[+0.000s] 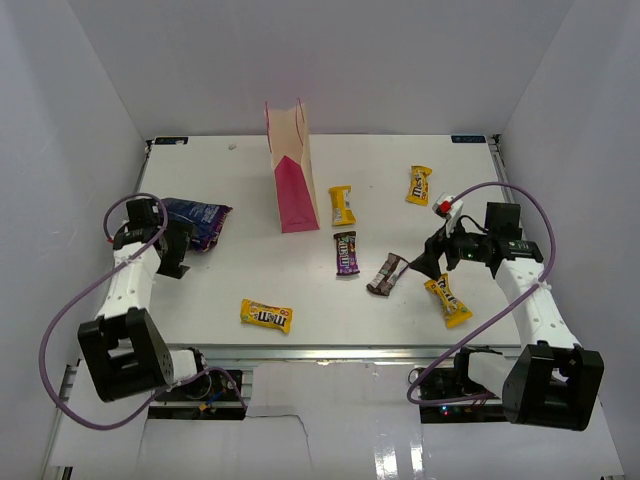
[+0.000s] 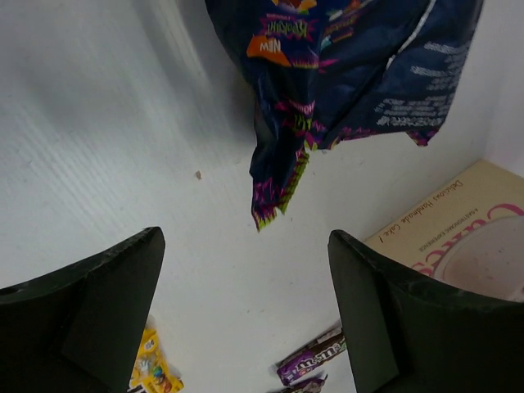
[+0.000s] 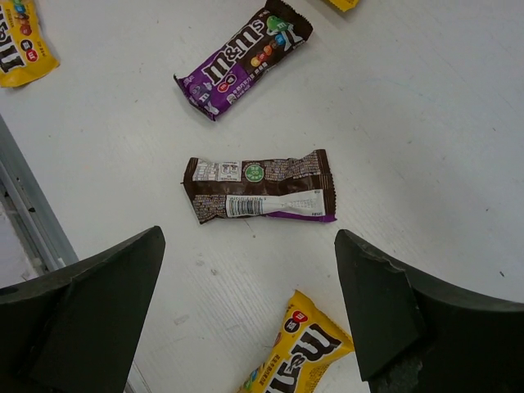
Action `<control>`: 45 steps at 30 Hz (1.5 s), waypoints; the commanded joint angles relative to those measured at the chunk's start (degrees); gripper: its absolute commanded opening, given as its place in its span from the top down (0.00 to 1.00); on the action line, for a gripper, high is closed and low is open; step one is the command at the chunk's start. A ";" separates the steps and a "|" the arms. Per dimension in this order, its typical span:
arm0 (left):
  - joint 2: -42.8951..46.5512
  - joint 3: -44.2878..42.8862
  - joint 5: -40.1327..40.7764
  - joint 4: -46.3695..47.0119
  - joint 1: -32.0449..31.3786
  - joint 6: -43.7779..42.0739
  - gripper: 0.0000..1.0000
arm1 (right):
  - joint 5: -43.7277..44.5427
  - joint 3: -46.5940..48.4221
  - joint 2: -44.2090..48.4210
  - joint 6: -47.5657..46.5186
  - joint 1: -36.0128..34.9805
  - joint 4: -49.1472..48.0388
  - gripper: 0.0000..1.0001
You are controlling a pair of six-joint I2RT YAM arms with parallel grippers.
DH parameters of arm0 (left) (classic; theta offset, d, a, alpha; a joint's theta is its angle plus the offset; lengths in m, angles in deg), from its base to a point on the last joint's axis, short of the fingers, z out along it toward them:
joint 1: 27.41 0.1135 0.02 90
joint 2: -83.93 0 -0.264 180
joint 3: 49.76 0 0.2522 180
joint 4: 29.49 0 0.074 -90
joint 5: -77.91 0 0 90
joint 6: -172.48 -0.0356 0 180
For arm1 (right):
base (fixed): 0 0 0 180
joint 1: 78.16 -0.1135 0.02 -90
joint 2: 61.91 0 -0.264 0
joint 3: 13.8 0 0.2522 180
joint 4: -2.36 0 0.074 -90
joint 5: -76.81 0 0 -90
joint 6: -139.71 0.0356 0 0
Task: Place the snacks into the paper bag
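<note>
Left claw [image 2: 246,254] wide open, empty, poised by dark-blue bag [image 2: 352,74] at left of bench [image 1: 250,270]; likely lining up a grasp. Right claw [image 3: 246,246] also spread, holding nothing, aimed at brown-white bar [image 3: 260,187], probably the next pick. Paper bag [image 1: 290,185] upright at centre, mouth up for drops. Purple pack [image 1: 346,253] and four yellow packs [image 1: 266,315] lie outside it.

We count four yellow candy packs [image 1: 342,205] [image 1: 419,185] [image 1: 447,300] [image 1: 266,315], one dark purple bar pack [image 1: 346,252], one brown-and-white wrapped bar [image 1: 387,273], one larger dark-blue foil bag [image 1: 195,220], one upright pink paper gift bag [image 1: 290,170].
</note>
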 commanded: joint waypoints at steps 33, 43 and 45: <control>-7.26 1.65 -24.70 29.98 4.66 -10.61 1.00 | -4.79 -2.78 1.43 -3.41 0.12 -0.84 0.09; 2.07 1.21 -31.04 36.66 4.74 4.94 1.00 | -5.93 -2.69 1.17 -3.68 0.12 -0.93 0.09; 2.42 -0.98 -31.47 36.67 4.66 6.00 1.00 | -6.02 -2.78 1.08 -3.76 0.12 -0.92 0.08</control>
